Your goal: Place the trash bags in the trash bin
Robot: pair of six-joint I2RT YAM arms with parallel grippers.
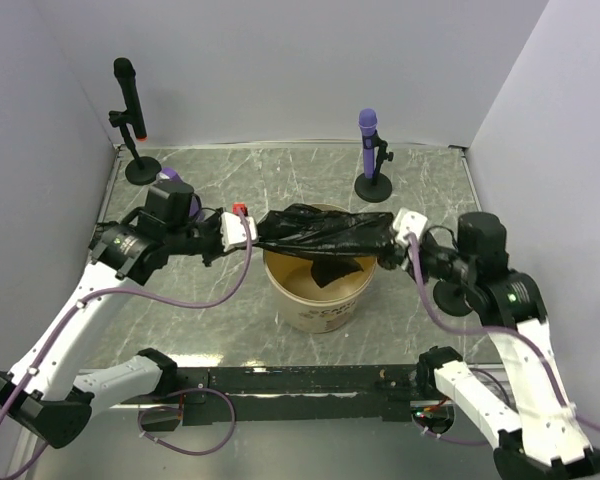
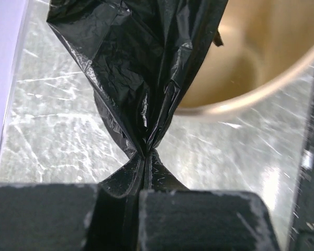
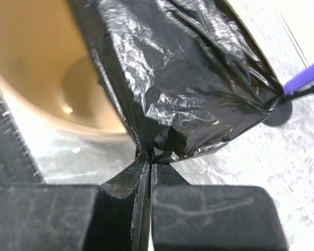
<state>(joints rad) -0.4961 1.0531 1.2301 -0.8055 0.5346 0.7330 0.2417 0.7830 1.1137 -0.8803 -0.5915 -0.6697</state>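
Observation:
A glossy black trash bag [image 1: 325, 232] is stretched flat over the far rim of the tan trash bin [image 1: 320, 297], which stands upright at the table's middle. A loose flap of the bag hangs into the bin's pale inside. My left gripper [image 1: 255, 232] is shut on the bag's left end; the left wrist view shows the film [image 2: 141, 68] pinched at my gripper [image 2: 146, 152], bin [image 2: 251, 63] beyond. My right gripper [image 1: 390, 245] is shut on the bag's right end; in the right wrist view my gripper [image 3: 150, 157] pinches the bag [image 3: 183, 78] beside the bin [image 3: 36, 68].
A black microphone on a round stand [image 1: 132, 120] is at the back left, a purple one [image 1: 372, 150] at the back right, also in the right wrist view [image 3: 303, 83]. A purple object [image 1: 170, 176] sits behind the left arm. Walls enclose the table on three sides.

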